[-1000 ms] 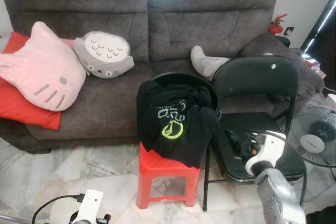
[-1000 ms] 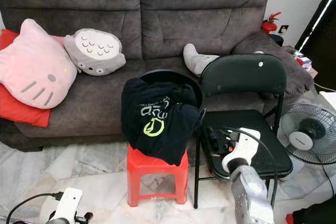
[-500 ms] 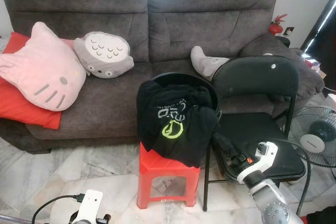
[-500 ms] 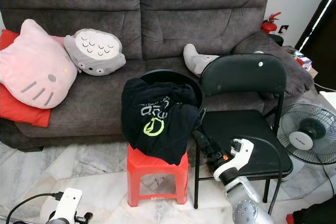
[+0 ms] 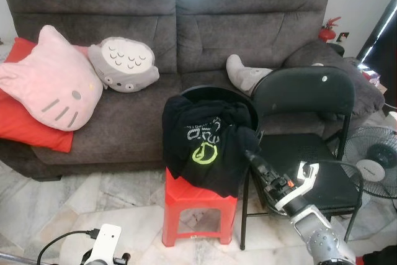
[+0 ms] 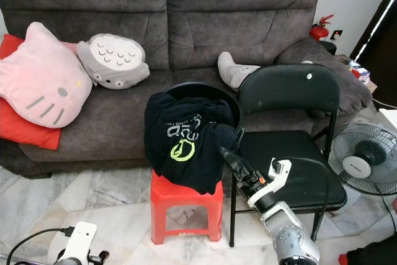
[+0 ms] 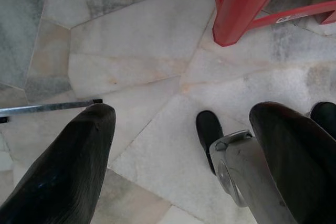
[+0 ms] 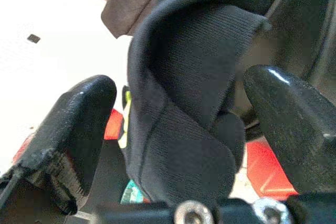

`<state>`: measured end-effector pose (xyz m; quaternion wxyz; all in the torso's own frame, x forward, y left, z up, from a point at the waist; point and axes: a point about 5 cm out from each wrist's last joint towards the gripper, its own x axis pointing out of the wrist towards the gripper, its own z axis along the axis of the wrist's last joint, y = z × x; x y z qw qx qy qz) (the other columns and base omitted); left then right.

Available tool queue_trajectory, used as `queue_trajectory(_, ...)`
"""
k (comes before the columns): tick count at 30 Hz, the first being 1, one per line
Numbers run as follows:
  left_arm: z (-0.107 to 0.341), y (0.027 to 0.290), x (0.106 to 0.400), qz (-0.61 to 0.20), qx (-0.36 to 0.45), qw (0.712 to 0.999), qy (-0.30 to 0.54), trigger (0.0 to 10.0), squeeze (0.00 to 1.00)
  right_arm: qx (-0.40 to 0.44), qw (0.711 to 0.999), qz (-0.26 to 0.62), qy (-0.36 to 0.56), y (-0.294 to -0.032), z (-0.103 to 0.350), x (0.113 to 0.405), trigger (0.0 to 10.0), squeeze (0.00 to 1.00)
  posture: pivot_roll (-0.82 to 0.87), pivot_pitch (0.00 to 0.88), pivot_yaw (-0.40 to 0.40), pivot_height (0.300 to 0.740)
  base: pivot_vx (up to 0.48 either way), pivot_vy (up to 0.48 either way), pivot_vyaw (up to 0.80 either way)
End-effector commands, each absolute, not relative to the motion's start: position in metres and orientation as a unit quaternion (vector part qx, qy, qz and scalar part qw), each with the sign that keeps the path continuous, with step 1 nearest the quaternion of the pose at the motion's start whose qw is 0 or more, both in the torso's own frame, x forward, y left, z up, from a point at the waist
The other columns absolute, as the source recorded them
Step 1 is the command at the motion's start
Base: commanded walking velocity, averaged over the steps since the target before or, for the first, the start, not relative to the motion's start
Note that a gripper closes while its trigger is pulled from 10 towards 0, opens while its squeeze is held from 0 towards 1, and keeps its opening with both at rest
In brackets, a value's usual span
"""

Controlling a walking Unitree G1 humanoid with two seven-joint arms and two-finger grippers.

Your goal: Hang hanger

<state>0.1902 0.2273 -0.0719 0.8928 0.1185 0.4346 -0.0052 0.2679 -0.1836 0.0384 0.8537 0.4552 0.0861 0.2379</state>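
A black garment (image 5: 201, 147) with a green logo hangs over the rim of a round black basket (image 5: 217, 89), which stands on a red stool (image 5: 192, 200). My right gripper (image 5: 251, 153) reaches across the front of the folding chair to the garment's right edge. In the right wrist view the right gripper (image 8: 181, 82) is open, and a fold of the black fabric (image 8: 194, 56) lies between the fingers. My left gripper (image 7: 184, 111) hangs open low over the marble floor, near a leg of the red stool (image 7: 241, 9). I can make out no hanger.
A black folding chair (image 5: 304, 91) stands right beside the stool, with a standing fan (image 5: 378, 162) further right. Behind is a dark grey sofa (image 5: 248, 23) with a pink cat cushion (image 5: 46, 82), a grey plush (image 5: 124, 63) and a red cushion (image 5: 18, 122).
My right arm has swung left from over the chair seat to the garment's right edge. The left arm has not moved.
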Motion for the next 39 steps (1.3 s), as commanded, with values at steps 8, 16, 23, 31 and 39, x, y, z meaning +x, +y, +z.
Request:
queue_trajectory(8, -0.072, 0.230, 0.188, -0.001, 0.128, 0.892, 0.434, 10.0, 0.00, 0.482, 0.845, 0.213, 0.089, -0.190, 0.026, 0.262, 10.0, 0.00, -0.01, 0.000, -0.018, 0.740, 0.000, 0.000, 0.00)
queue_trajectory(16, -0.071, 0.232, 0.189, -0.002, 0.134, 0.892, 0.432, 10.0, 0.00, 0.497, 0.826, 0.255, 0.076, -0.189, 0.030, 0.267, 10.0, 0.00, 0.00, 0.000, -0.015, 0.740, 0.000, 0.000, 0.00)
queue_trajectory(23, -0.071, 0.232, 0.189, 0.000, 0.136, 0.891, 0.432, 10.0, 0.00, 0.500, 0.823, 0.258, 0.076, -0.189, 0.030, 0.271, 10.0, 0.00, 0.00, 0.000, -0.013, 0.740, 0.000, 0.000, 0.00)
queue_trajectory(31, -0.071, 0.233, 0.189, -0.001, 0.140, 0.891, 0.432, 10.0, 0.00, 0.503, 0.833, 0.216, 0.080, -0.197, 0.024, 0.277, 10.0, 0.00, 0.01, 0.000, -0.006, 0.740, 0.000, 0.000, 0.00)
queue_trajectory(39, -0.071, 0.234, 0.189, 0.000, 0.143, 0.890, 0.432, 10.0, 0.00, 0.505, 0.828, 0.234, 0.067, -0.194, 0.030, 0.284, 10.0, 0.00, 0.01, 0.000, -0.002, 0.740, 0.000, 0.000, 0.00)
